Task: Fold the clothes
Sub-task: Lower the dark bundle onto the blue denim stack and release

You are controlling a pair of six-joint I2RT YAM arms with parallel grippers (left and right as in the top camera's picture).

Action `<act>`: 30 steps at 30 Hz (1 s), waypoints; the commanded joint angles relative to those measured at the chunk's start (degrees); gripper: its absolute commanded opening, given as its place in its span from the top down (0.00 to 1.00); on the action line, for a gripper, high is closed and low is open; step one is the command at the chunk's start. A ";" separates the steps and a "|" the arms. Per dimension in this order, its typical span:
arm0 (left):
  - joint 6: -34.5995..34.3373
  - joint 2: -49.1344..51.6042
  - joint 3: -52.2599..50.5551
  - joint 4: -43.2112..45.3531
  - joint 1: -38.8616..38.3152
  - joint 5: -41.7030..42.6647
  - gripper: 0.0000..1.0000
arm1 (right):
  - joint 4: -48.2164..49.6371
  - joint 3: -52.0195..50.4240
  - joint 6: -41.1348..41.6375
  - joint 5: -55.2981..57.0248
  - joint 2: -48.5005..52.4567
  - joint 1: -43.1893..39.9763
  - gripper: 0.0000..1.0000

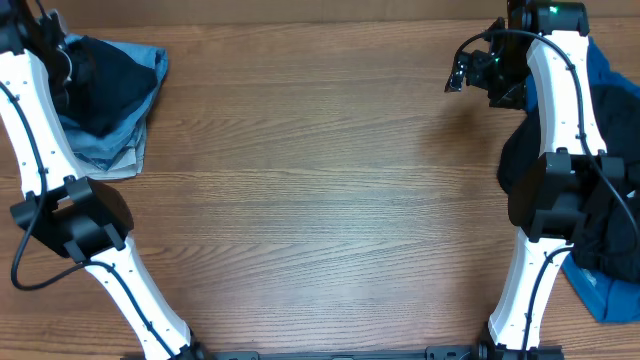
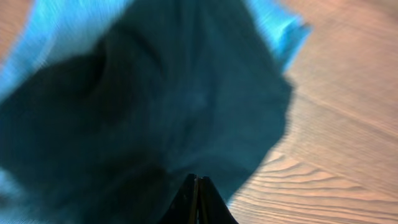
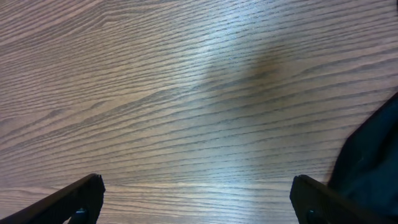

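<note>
Wood table (image 1: 320, 200); left gripper (image 2: 196, 198) closed at dark shirt (image 2: 155, 112); right gripper (image 3: 196, 190) wide, empty.

Wooden table with brown grain (image 1: 320, 200): one.
White robot arms with black joints: two, the left arm (image 1: 32, 130) and the right arm (image 1: 565, 100).
Black two-finger grippers: two, the left gripper (image 2: 196, 196) and the right gripper (image 3: 196, 190).
Heaps of limp fabric: two, the left heap (image 1: 130, 110) and the right heap (image 1: 605, 240).
Left heap: one dark navy garment (image 1: 115, 75) was counted. The layers of pale faded-blue denim-like cloth (image 1: 110, 150) could not be separated.
Right heap: one bright blue garment (image 1: 610, 290) was counted. The number of pieces in the black cloth (image 1: 515, 160) could not be settled.
</note>
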 commanded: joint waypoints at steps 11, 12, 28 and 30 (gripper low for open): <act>1.81 6.60 -14.91 2.86 3.39 -7.08 0.96 | 0.52 -0.35 -0.15 0.17 -0.02 0.20 0.00; 1.81 6.60 -17.77 4.37 3.65 -7.08 0.96 | 0.52 -0.35 -0.15 0.17 -0.02 0.20 0.00; 0.85 -4.74 -1.14 -0.87 4.20 -3.91 0.80 | 0.94 -0.35 -0.15 0.17 -0.02 0.20 0.00; 0.70 -4.70 -4.33 -0.13 4.22 -4.87 0.80 | 0.92 -0.35 -0.15 0.17 -0.02 0.20 0.00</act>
